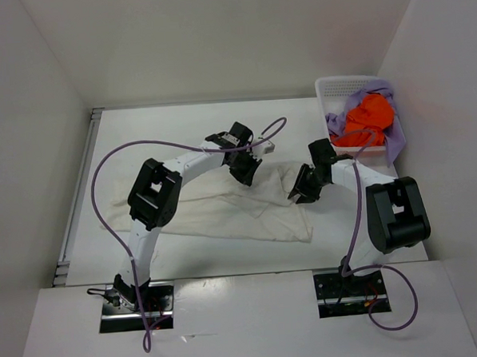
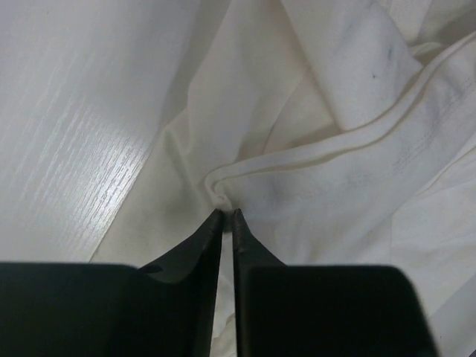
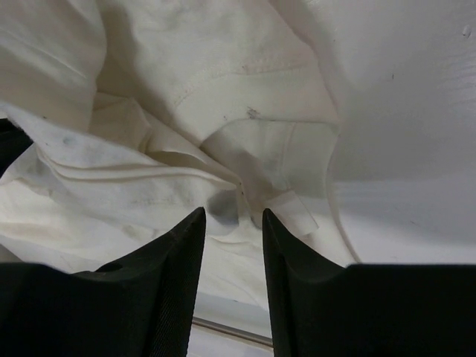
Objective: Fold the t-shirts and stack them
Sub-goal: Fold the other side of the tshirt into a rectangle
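- The cream-white t-shirt (image 1: 224, 211) lies rumpled at the table's centre. The orange t-shirt (image 1: 371, 117) and lavender t-shirt (image 1: 394, 142) sit bunched in the basket (image 1: 330, 86) at 2 o'clock.
- The left gripper (image 2: 227, 217) has its jaws nearly together, nipping a raised hem fold.
- The right gripper (image 3: 233, 222) stands parted over a crumpled hemmed edge.
- The cloth looks light and limp and will likely sag, so stitched hems seem the surest holds.

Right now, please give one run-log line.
left gripper: shut on cream-white t-shirt | right gripper: open over it | orange t-shirt, lavender t-shirt: in basket
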